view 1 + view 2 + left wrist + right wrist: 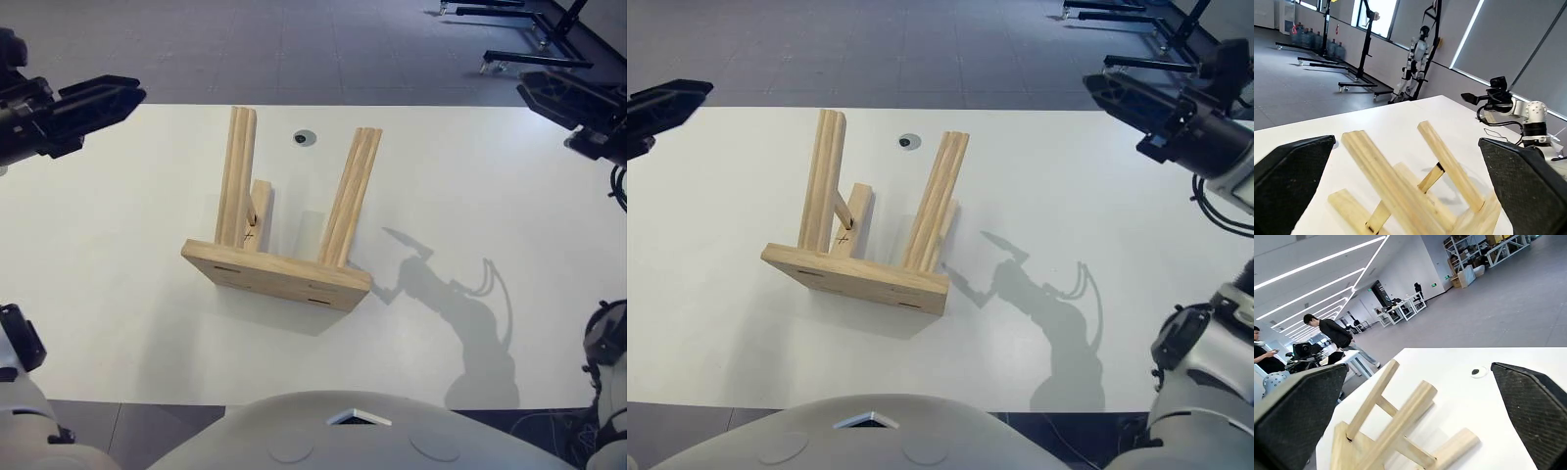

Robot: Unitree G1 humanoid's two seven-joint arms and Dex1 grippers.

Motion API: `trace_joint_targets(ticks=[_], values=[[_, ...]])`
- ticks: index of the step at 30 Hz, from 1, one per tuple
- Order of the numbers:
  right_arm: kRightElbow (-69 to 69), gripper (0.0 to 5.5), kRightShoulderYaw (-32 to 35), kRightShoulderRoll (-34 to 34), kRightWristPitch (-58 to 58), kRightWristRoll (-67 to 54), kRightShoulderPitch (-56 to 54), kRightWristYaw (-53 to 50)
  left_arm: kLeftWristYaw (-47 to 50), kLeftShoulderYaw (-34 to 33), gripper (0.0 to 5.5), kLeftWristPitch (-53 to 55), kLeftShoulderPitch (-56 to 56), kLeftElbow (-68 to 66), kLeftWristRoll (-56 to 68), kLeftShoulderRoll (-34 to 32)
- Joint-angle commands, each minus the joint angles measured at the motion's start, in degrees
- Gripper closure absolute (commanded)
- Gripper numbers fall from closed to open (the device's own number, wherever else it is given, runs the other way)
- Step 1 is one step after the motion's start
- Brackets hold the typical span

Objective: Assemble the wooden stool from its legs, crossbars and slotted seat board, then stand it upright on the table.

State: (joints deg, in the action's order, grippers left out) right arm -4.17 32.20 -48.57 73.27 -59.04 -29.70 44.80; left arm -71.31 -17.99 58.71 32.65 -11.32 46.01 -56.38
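- Left eye view: the wooden stool (282, 230) lies on its side near the middle of the white table (490, 176), not upright.
- Its seat board (277, 278) stands on one long edge at the stool's 6 o'clock end. The board's slotted outer face is turned toward 6 o'clock.
- The legs run from the board across the table toward 12 o'clock. The left pair (238, 174) is stacked one above the other, and the right pair (353, 194) leans slightly toward 1 o'clock.
- A crossbar (259, 217) sits just beside the left pair, on its inner side, close to the board.
- A small round grommet (305, 137) is set in the table at 12 o'clock from the stool, between the leg tips and apart from them.
- The left gripper (122, 96) hangs at 10 o'clock from the stool, well apart from it and over the table's far left edge. In the left wrist view its black pads (1295, 169) are spread wide with nothing held, and the stool lies farther off between them.
- The right gripper (1105, 90) hangs at 2 o'clock from the stool, well apart, near the table's far right edge. In the right wrist view its fingers (1533, 406) are likewise spread wide and grasp nothing.
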Motion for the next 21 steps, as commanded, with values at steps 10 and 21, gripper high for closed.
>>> trace_joint_targets(ticks=[10, 21], values=[[30.1, 0.14, -5.7, -6.4, -22.2, 10.4, 48.6, 31.4, -21.2, 17.2, 0.13, -39.7, -31.0, -1.7, -14.4, -17.2], [29.3, 0.14, -30.5, 8.4, -29.2, 17.4, 42.8, 19.0, -11.4, 20.3, 0.13, -32.0, -28.7, 8.7, -12.9, 2.3]])
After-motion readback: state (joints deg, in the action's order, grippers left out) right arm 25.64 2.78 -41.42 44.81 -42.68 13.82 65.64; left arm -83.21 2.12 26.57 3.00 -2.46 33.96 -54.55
